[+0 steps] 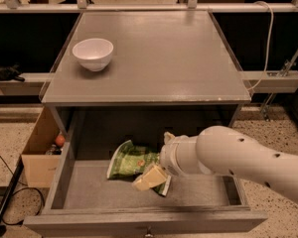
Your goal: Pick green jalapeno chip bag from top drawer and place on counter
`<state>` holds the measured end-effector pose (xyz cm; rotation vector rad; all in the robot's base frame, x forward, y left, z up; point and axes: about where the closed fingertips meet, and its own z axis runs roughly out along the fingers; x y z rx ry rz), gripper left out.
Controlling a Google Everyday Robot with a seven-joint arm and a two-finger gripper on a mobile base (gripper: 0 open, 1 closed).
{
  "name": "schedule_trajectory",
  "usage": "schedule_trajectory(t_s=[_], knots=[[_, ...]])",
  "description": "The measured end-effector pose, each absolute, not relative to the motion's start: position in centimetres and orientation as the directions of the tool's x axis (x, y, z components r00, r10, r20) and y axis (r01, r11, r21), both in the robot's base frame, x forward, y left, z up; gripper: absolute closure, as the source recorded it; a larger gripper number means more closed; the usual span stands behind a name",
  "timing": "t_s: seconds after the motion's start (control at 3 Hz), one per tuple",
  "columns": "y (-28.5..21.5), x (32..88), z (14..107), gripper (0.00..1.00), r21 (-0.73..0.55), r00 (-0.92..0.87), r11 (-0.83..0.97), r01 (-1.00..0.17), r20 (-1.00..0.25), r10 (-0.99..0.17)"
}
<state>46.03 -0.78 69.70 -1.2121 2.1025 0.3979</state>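
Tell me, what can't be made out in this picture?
Camera view:
- Tool, inside the wide grey wooden drawer: the white arm hides whether it holds anything.
- Crinkled green snack bag: right end covered by the tool; lettering too blurred.
- Drawer's knob: cut by bottom edge.
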Motion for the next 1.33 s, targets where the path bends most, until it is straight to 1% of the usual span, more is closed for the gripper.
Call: schedule_trajectory(t_s=[0.33,0.67,1.33], knots=[[-1.1,47.4,67.5,0.0,-0.081,-0.348,0.542,-0.836,-0.686,-0.639],[-0.9,46.7,64.9,0.0,-0.08,-0.353,0.548,-0.833,-0.685,-0.637],[0.3,48.2,61.3,0.0,-0.069,-0.355,0.528,-0.846,-0.666,-0.656]])
